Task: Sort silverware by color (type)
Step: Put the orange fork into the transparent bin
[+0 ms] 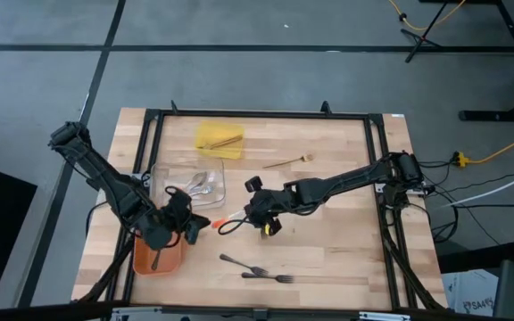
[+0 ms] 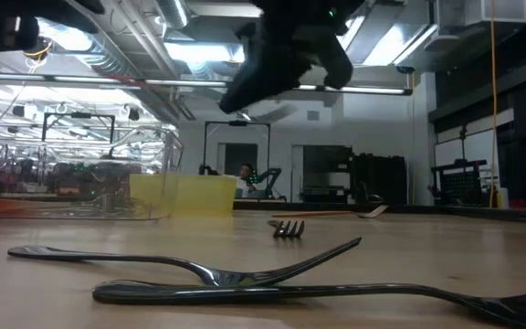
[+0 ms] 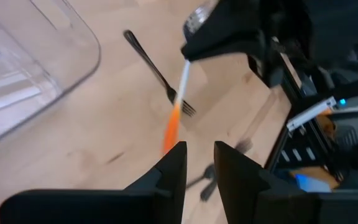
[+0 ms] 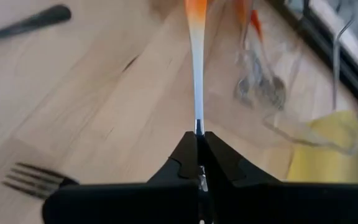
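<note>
A silver utensil with an orange handle tip (image 4: 196,50) sticks out from my right gripper (image 4: 199,134), which is shut on it above the table's middle (image 1: 244,217). My left gripper (image 3: 201,162) hovers open near the orange tray (image 1: 141,263), nothing between its fingers; the orange tip (image 3: 171,127) shows just beyond them. The orange tray holds one dark fork. Two dark forks (image 1: 239,263) (image 1: 270,278) lie flat near the front edge. Silver utensils (image 1: 199,185) lie in the clear tray. A gold-coloured utensil (image 1: 288,162) lies at the far middle. My right gripper pinches the utensil's silver end (image 4: 199,124) between its two fingertips; the fingers hide what lies behind that point. The fingers slant downward from the table's right and run along the utensil. It is lifted clear of the table, and its orange tip (image 1: 220,221) points away toward my left gripper.
The yellow tray (image 1: 219,140) stands at the far middle, and the clear tray (image 1: 163,174) to the left of centre. A black frame rail (image 1: 377,152) runs along the table's edges. Bare wood lies to the right of the two dark forks.
</note>
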Robot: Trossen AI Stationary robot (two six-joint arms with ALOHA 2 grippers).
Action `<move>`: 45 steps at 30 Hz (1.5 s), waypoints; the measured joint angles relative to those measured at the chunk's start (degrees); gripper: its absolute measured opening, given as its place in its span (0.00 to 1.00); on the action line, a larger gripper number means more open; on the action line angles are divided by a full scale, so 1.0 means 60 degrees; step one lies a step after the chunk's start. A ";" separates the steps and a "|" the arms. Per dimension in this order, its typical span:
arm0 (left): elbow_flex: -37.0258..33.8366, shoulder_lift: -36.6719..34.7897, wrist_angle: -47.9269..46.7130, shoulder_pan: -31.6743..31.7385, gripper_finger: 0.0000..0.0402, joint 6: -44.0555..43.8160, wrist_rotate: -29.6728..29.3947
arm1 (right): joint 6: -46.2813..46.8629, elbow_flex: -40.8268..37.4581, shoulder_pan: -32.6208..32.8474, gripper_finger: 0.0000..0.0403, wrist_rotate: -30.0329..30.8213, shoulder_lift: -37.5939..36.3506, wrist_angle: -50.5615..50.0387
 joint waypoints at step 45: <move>-0.0011 0.0328 0.0350 0.1129 0.18 -0.0008 0.0805 | -0.1178 0.0071 -0.0011 0.00 0.0929 -0.0011 0.2180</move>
